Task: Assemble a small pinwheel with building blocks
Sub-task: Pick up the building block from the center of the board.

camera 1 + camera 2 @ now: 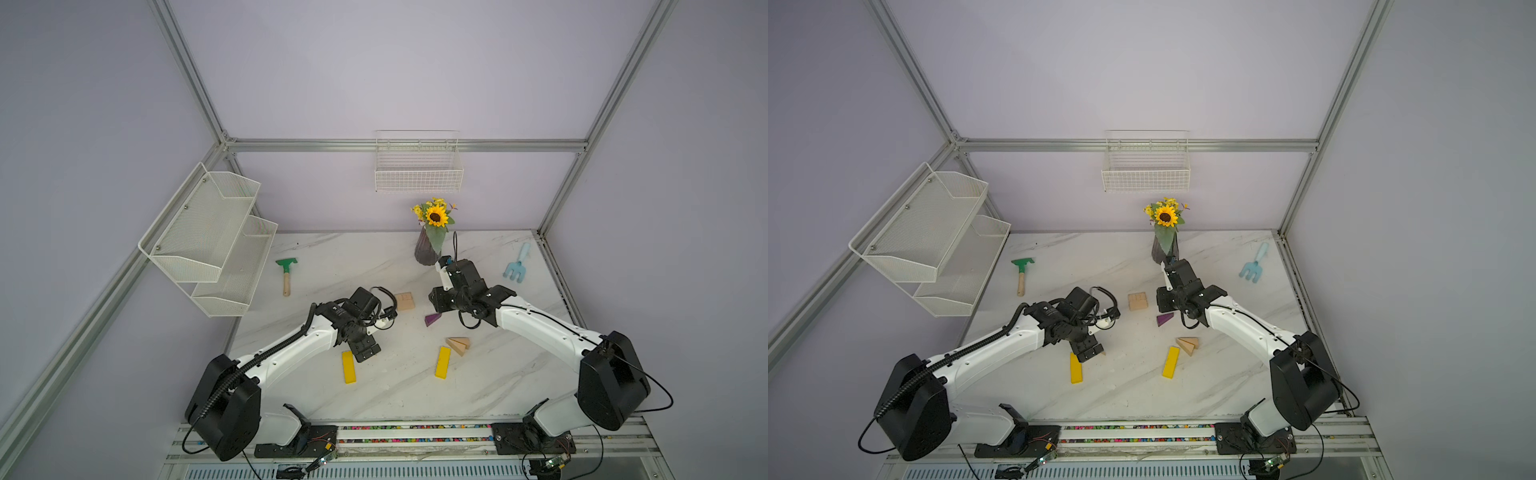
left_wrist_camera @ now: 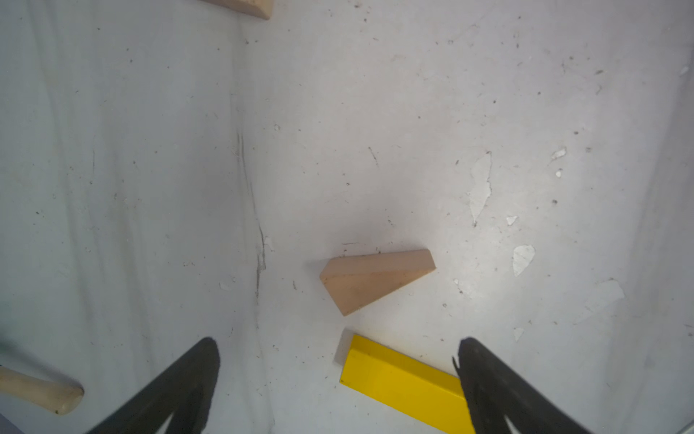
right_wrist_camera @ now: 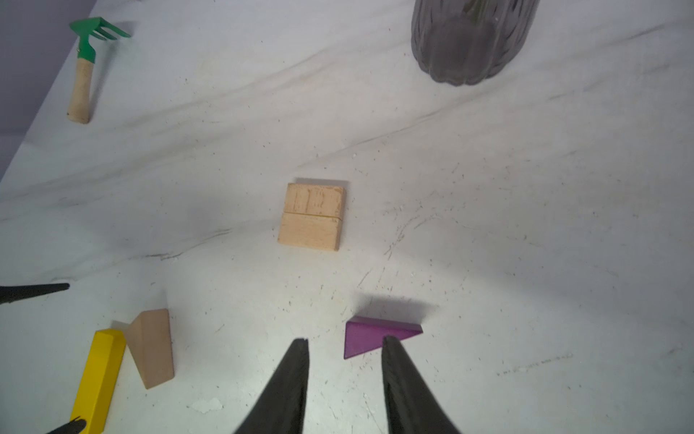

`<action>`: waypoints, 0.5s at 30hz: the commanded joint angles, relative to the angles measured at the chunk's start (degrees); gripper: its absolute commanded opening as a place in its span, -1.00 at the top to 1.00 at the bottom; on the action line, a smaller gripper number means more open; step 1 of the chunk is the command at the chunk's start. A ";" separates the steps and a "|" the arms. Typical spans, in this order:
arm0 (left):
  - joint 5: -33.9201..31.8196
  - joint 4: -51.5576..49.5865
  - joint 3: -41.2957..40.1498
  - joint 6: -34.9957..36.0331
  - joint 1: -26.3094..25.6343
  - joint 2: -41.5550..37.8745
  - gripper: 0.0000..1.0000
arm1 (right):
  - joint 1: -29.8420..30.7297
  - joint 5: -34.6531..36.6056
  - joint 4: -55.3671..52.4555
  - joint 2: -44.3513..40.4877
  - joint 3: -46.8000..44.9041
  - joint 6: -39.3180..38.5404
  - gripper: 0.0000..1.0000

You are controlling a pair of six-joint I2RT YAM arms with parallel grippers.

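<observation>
A white mesh shelf point(image 1: 208, 232) hangs on the side wall at the far left. On the marble desk point(image 1: 395, 395) beside it lies the green toy hoe point(image 1: 286, 270), well apart from everything else. The building blocks point(image 1: 1138, 301) lie loose across the middle of the desk, between the two arms.

The left hand point(image 2: 337, 344) points down at the desk. Its black fingers point(image 2: 184, 379) are spread wide, with part of the left yellow bar in view between them. In the left wrist view the left yellow bar point(image 2: 402, 383) lies flat with one end running behind a finger. The lone wood wedge point(image 2: 375, 280) lies near the bar's other end, with a small gap between them.

Toward the middle, the two plain rectangular blocks point(image 1: 404, 301) lie side by side, touching along their long edges to form a square. The purple wedge point(image 1: 432, 319) lies flat just in front of them, close under the right hand point(image 3: 345, 340). That hand's fingers stand a little apart, with desk showing in the slit, and they grip nothing. In the right wrist view one fingertip overlaps the wedge's edge; I cannot tell whether it touches.

Behind this hand stands the dark vase of sunflowers point(image 1: 424, 254), and above it a wire basket point(image 1: 418, 178) hangs on the back wall. Nearer the front, the right yellow bar point(image 1: 1170, 362) lies slanted. The pair of wood wedges point(image 1: 458, 345) lie against each other just beside its far end. At the far right the light blue toy rake point(image 1: 516, 266) lies near the desk's edge.
</observation>
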 commanded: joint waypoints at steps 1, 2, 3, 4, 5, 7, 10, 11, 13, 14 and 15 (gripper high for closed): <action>-0.84 3.74 0.39 8.94 -1.59 0.76 -1.00 | -0.82 0.92 2.37 -3.41 -2.77 1.37 0.21; -1.09 4.67 0.39 9.53 -1.96 1.51 -1.00 | -0.94 0.92 2.60 -3.96 -3.58 1.73 0.19; -1.06 5.25 0.51 9.89 -2.33 3.48 -1.00 | -1.05 0.91 2.85 -4.68 -4.35 2.23 0.15; -0.68 5.40 0.76 10.23 -2.52 4.58 -1.00 | -1.18 0.90 3.15 -5.24 -5.07 2.86 0.12; -0.11 5.40 1.05 10.54 -2.64 5.63 -0.98 | -1.29 0.92 3.37 -6.10 -5.76 3.76 0.06; 0.75 5.40 1.43 10.84 -2.71 7.39 -0.92 | -1.49 1.31 3.47 -7.57 -6.86 5.33 -0.08; 2.05 5.41 1.61 11.14 -2.74 9.03 -0.83 | -1.60 2.57 3.55 -10.34 -8.54 7.41 -0.28; 2.26 5.41 1.55 11.26 -2.78 9.42 -0.79 | -1.71 2.83 3.68 -11.44 -9.21 7.85 -0.34; 2.21 5.44 1.34 11.50 -2.81 9.98 -0.73 | -1.82 3.09 3.76 -12.93 -10.23 8.54 -0.44; 2.13 5.41 1.18 11.70 -2.80 10.39 -0.70 | -2.00 3.23 3.70 -13.67 -10.54 8.72 -0.48; 1.92 5.65 0.96 11.79 -2.77 10.71 -0.66 | -2.15 3.38 3.67 -14.01 -10.93 8.85 -0.50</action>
